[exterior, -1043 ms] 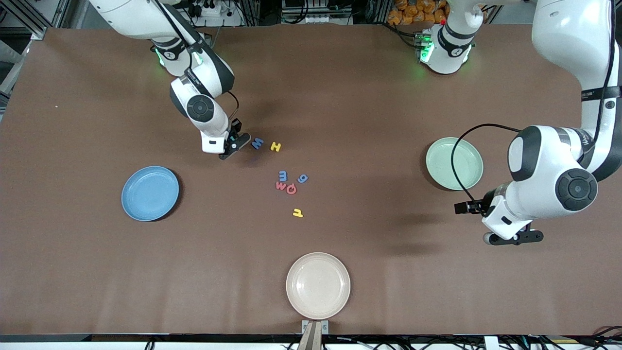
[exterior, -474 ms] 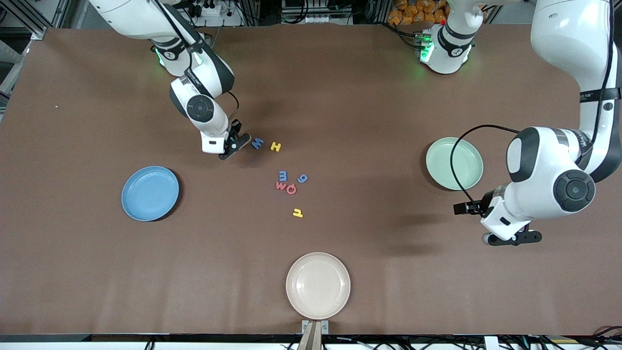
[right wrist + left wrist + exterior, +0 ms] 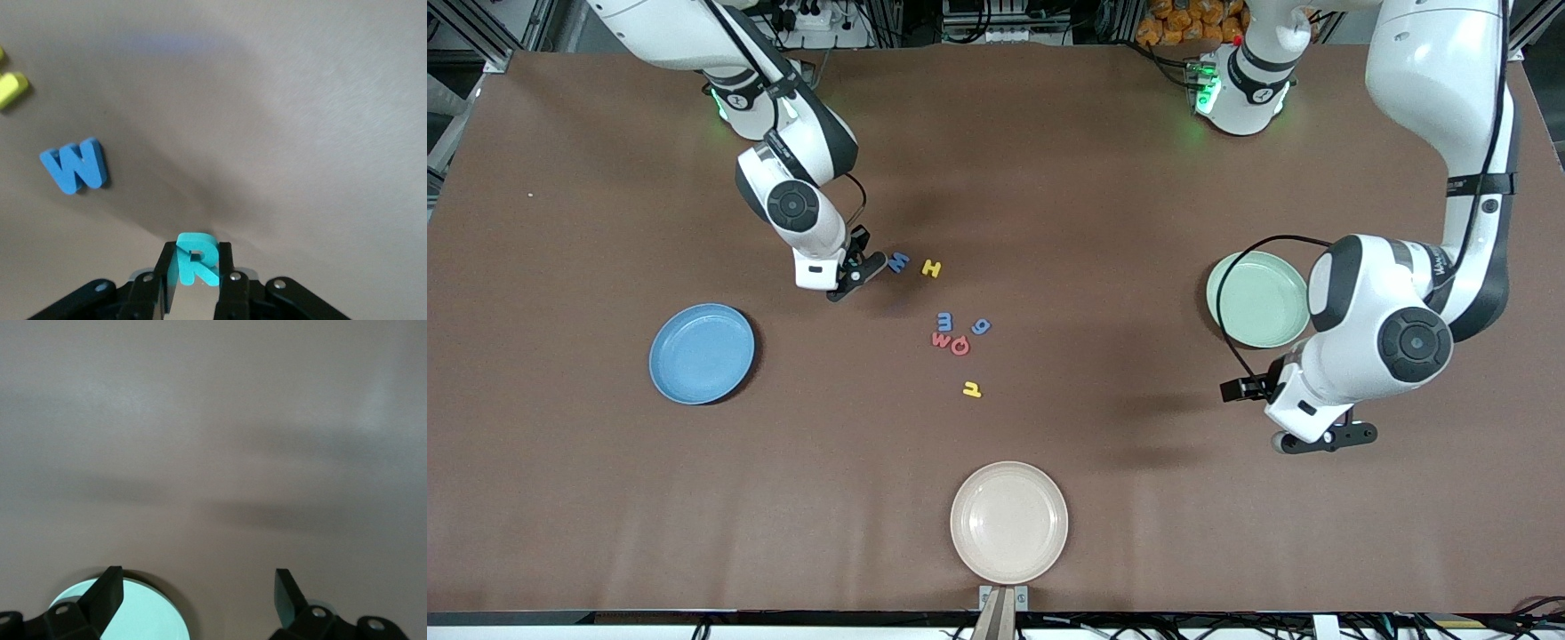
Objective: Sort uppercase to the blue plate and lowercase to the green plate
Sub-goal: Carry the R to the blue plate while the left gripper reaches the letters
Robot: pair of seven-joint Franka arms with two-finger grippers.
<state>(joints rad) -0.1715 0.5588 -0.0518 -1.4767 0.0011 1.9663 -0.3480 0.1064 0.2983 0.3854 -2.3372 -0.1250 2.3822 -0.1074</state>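
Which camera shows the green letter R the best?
The right wrist view: the teal R stands big and readable, pinched in the right gripper. In the front view that gripper hides it beside the blue W. The left wrist view doesn't show it.

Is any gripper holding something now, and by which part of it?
The right gripper pinches the teal R by its lower part, top showing. The left gripper is open and holds nothing.
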